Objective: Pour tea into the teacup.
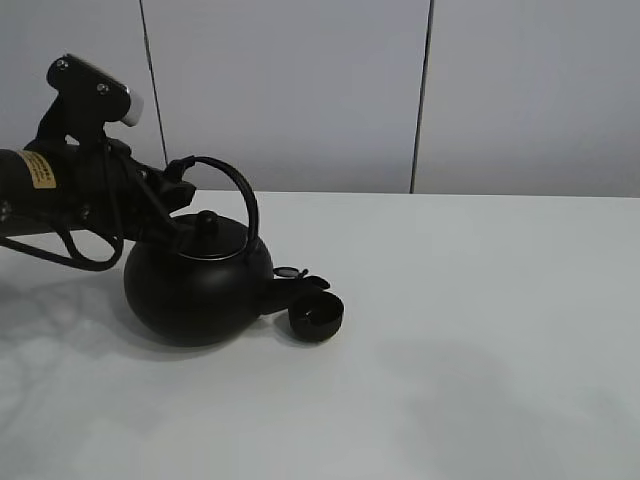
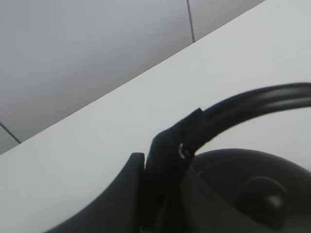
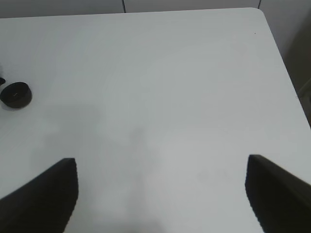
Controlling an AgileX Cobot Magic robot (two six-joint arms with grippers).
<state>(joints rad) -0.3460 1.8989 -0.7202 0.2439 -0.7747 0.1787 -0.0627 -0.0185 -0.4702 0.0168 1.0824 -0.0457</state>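
Observation:
The large round black kettle (image 1: 195, 290) sits at the left of the white table (image 1: 480, 330), leaning slightly to the right. Its spout (image 1: 290, 278) reaches just over the rim of the small matte-black teacup (image 1: 316, 318), which stands right beside it. My left gripper (image 1: 172, 195) is shut on the kettle's arched handle (image 1: 238, 190) near its left end. The left wrist view shows the fingers (image 2: 165, 160) clamped on the handle (image 2: 252, 102) above the lid (image 2: 262, 189). My right gripper (image 3: 160, 194) is open and empty above bare table, with the teacup (image 3: 16, 94) far off.
A grey panelled wall (image 1: 300, 90) stands behind the table's back edge. The table's rounded corner and side edge (image 3: 279, 53) show in the right wrist view. The right arm is out of the exterior view.

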